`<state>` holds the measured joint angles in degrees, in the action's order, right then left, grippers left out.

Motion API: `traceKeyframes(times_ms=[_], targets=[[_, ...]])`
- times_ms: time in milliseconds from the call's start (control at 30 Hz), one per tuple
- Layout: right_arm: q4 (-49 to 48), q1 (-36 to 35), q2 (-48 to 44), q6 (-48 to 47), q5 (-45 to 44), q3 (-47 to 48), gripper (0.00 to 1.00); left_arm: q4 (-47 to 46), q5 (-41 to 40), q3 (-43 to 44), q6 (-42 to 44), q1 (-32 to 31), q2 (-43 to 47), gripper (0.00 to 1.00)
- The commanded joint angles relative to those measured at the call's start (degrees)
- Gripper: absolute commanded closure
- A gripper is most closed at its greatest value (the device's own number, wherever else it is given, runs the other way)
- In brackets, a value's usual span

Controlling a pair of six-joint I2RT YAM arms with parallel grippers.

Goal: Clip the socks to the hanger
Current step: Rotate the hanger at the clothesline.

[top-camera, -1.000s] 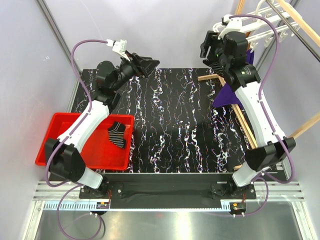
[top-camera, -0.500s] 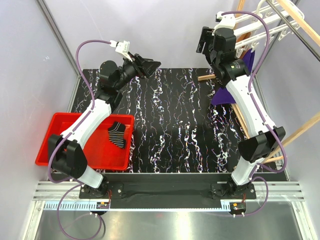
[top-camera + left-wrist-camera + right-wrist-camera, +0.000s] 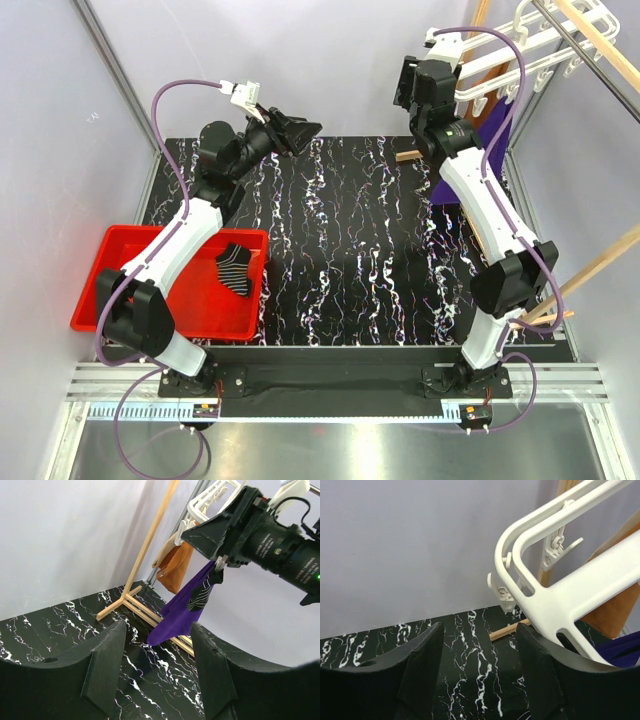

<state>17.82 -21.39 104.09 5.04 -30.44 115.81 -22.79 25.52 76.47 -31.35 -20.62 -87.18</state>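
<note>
Sock (image 3: 237,268) lies in the red bin (image 3: 225,310) — your left pincer (image 3: 157,630) gapes empty, likewise your right pincer (image 3: 480,630) beside the hanger (image 3: 580,585).

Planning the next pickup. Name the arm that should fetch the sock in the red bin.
Left, probably. The sock lies in the red bin on that arm's side; the left gripper is open and empty. The right gripper is up at the hanger, far across.
</note>
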Motion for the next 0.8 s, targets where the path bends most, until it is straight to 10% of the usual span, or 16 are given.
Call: traceKeyframes(times_ms=[0,767], targets=[[-3.58,-1.28,-0.29,-1.25,-6.65,0.83,0.34,-3.40,1.46,2.11,0.86,-0.21,0.78,0.40],[-0.52,-1.55,-15.14,-0.21,-9.21,-9.10,0.32,-25.89,-9.68,11.15,9.72,-14.61,-17.48,0.29]])
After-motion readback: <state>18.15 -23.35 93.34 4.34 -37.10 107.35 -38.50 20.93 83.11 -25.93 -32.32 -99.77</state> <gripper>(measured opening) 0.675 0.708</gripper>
